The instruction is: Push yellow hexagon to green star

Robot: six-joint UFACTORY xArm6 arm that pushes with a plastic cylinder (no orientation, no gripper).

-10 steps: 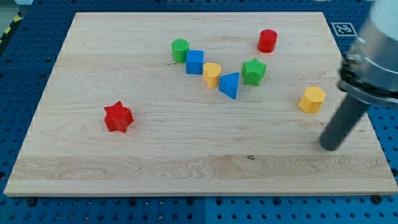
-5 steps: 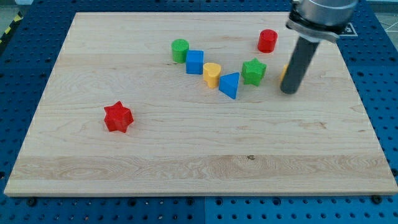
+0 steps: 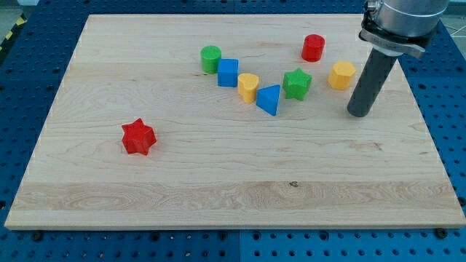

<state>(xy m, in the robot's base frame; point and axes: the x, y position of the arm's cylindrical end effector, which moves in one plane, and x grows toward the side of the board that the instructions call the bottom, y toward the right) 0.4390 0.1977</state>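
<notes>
The yellow hexagon (image 3: 341,75) sits toward the view's upper right on the wooden surface (image 3: 218,182), near the green star (image 3: 296,84) to its left but with a strip of bare wood between them. My tip (image 3: 357,114) rests on the surface just below and to the right of the yellow hexagon, not touching it; the end effector is only a straight dark rod, so it has nothing to spread or pinch. The rod's upper end joins a grey mount, and the arm above that runs out of the view's top edge. A red cylinder (image 3: 313,47) stands above the green star. Left of the star lie a blue wedge-like block (image 3: 269,100), whose exact shape is hard to make out, a rounded yellow block (image 3: 248,86), a blue cube (image 3: 228,73) and a green cylinder (image 3: 210,59), bunched closely; whether neighbours actually touch cannot be told. A red star (image 3: 137,137) lies well apart at the view's left.
</notes>
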